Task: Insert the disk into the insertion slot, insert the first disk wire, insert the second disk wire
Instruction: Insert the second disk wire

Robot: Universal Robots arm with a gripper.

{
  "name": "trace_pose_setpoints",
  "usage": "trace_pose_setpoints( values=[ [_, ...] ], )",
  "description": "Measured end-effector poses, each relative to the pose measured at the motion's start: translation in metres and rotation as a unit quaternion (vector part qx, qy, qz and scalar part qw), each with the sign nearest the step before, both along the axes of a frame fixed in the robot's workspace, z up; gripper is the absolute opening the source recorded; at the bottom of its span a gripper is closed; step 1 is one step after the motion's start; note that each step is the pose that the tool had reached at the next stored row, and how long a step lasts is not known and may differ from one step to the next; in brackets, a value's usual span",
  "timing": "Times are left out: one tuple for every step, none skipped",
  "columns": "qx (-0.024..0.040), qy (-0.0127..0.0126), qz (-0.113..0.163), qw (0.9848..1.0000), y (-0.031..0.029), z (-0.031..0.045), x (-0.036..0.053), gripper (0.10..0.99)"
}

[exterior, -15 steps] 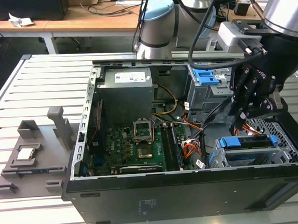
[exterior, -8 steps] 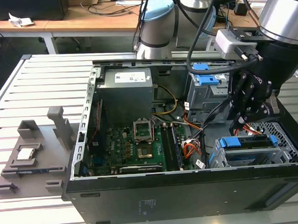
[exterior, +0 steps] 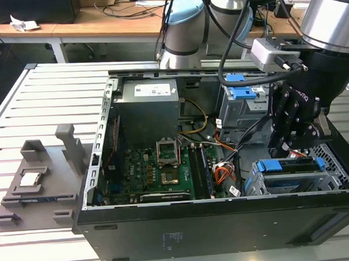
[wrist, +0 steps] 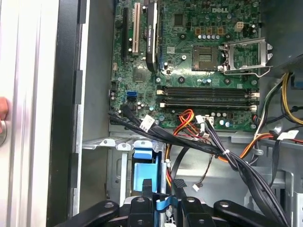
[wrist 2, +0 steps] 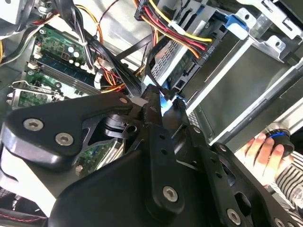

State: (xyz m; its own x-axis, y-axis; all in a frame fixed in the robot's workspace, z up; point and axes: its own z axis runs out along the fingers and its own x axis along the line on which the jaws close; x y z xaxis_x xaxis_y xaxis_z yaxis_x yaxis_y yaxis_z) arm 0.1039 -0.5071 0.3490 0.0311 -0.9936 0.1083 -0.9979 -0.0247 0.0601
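Observation:
The disk [exterior: 289,182], silver-grey in a blue carrier, lies inside the insertion slot [exterior: 253,182], a low perforated metal cage at the case's front corner on the exterior view's right. In the second wrist view the disk [wrist 2: 236,80] sits in the cage [wrist 2: 274,45], and a black connector [wrist 2: 206,49] with red, yellow and black wires rests against its edge. My gripper [exterior: 288,151] hangs just above the disk's inner end. Its fingers are open beside a black disk wire [wrist 2: 165,98], close to the disk's connector edge. The first wrist view shows that black wire [wrist: 161,202] by the gripper [wrist: 161,208], near the carrier [wrist: 142,172].
The open case holds a motherboard [exterior: 159,166], a power supply [exterior: 147,111] and a taller grey cage with blue latches [exterior: 243,97]. Black wire bundles [wrist: 227,158] cross beside the slot. A person's hand [wrist 2: 262,146] rests outside the case. Grey fixtures [exterior: 36,178] stand on the table.

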Motion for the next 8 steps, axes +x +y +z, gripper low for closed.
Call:
trace_pose_setpoints(
  values=[
    [-0.0016, 0.0, 0.0, 1.0, -0.0001, -0.0001, 0.0, 0.302],
    [-0.0044, 0.0, 0.0, 1.0, -0.0002, 0.0, 0.0, 0.302],
    [-0.0076, 0.0, 0.0, 1.0, -0.0004, 0.0, 0.0, 0.302],
    [-0.0106, 0.0, 0.0, 0.9999, -0.0005, 0.0, 0.0, 0.302],
    [-0.0147, 0.0, 0.0, 0.9999, -0.0006, 0.0, 0.0, 0.302],
    [-0.0171, 0.0, 0.0, 0.9999, -0.0008, 0.0, 0.0, 0.302],
    [-0.0204, 0.0, 0.0, 0.9998, -0.001, 0.0, 0.0, 0.302],
    [-0.0212, 0.0, 0.0, 0.9998, -0.0011, 0.0001, 0.0, 0.302]
  ],
)
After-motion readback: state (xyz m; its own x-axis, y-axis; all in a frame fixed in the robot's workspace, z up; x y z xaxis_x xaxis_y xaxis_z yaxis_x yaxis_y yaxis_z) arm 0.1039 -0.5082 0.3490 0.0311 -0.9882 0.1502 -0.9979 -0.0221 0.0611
